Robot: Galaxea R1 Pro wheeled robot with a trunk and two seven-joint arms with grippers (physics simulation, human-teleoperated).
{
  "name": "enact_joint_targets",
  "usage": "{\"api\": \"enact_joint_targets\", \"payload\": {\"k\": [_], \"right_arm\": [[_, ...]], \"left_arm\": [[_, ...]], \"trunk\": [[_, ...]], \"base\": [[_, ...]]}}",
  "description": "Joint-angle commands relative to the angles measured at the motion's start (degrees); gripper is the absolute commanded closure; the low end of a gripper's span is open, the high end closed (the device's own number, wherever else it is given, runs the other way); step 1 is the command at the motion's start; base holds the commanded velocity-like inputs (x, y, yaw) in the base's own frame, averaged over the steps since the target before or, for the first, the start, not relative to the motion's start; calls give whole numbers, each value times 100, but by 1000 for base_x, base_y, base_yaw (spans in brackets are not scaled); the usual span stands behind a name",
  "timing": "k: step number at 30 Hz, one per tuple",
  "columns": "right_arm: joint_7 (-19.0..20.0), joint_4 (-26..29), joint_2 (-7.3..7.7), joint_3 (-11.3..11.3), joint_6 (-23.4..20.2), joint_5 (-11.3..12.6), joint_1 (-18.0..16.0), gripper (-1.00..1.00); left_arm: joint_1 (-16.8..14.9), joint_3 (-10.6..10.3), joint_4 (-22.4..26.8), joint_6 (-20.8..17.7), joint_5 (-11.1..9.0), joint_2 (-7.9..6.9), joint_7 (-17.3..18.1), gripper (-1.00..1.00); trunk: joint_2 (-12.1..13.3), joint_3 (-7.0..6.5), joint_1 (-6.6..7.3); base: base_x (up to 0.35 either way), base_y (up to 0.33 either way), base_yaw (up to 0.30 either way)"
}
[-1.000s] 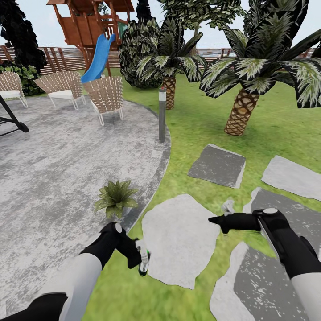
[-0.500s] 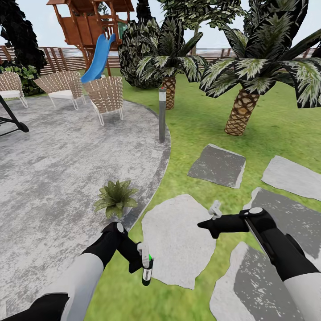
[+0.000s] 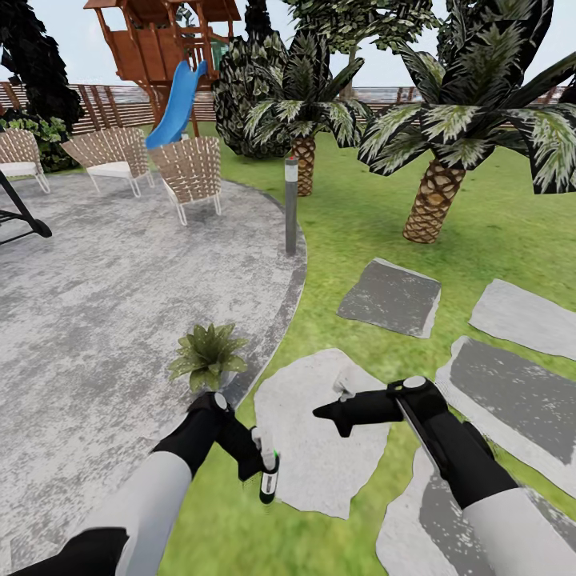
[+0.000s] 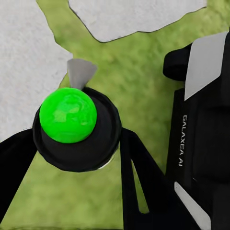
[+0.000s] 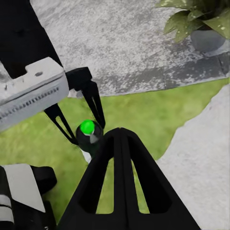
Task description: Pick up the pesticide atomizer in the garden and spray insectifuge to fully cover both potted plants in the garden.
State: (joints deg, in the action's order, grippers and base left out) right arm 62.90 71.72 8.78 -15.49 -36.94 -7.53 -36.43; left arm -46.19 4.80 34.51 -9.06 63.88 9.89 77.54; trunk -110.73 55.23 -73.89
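Note:
The pesticide atomizer (image 3: 268, 476), a slim dark bottle with a pale label and black head, hangs over the grass with my left gripper (image 3: 260, 462) shut on it. In the left wrist view its top (image 4: 76, 127) carries a bright green spot between the black fingers (image 4: 139, 182). My right gripper (image 3: 324, 413) is shut and empty over a pale slab, a hand's width right of the bottle. Its closed tips (image 5: 120, 133) point at the atomizer (image 5: 88, 133). One potted plant (image 3: 208, 354) stands at the patio edge just beyond my left hand, and its grey pot (image 5: 207, 40) is visible.
The round mottled patio (image 3: 96, 304) spreads to the left, with wicker chairs (image 3: 190, 172) at its far side. A grey bollard lamp (image 3: 291, 206) stands at the patio rim. Stepping slabs (image 3: 392, 298) cross the lawn on the right, with palms (image 3: 432, 200) behind them.
My right arm has swung left and slightly down toward the left hand. The left gripper has shifted a little right and lower with the atomizer in it.

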Motion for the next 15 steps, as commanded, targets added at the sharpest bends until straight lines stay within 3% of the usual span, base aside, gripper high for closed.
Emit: {"api": "enact_joint_targets", "payload": {"k": [1,4,8,13,15], "right_arm": [[29,8,-17,-5,-29,-37,-4,100],[29,8,-30,-29,-30,-38,-4,100],[26,8,-30,-303,-28,-38,-4,100],[29,8,-26,-331,-28,-34,-4,100],[29,8,-32,-331,-29,-37,-4,100]], "left_arm": [[-3,48,43,-130,45,11,41,100],[-3,43,232,-191,45,11,54,100],[0,39,550,-209,45,11,391,100],[-1,16,633,-203,39,11,444,100],[1,-149,635,-205,37,11,446,100]], "trunk": [[-2,5,1],[-2,5,1],[-2,5,1],[-2,5,1],[-2,5,1]], "base": [[0,0,0],[0,0,0],[0,0,0],[0,0,0],[0,0,0]]}}
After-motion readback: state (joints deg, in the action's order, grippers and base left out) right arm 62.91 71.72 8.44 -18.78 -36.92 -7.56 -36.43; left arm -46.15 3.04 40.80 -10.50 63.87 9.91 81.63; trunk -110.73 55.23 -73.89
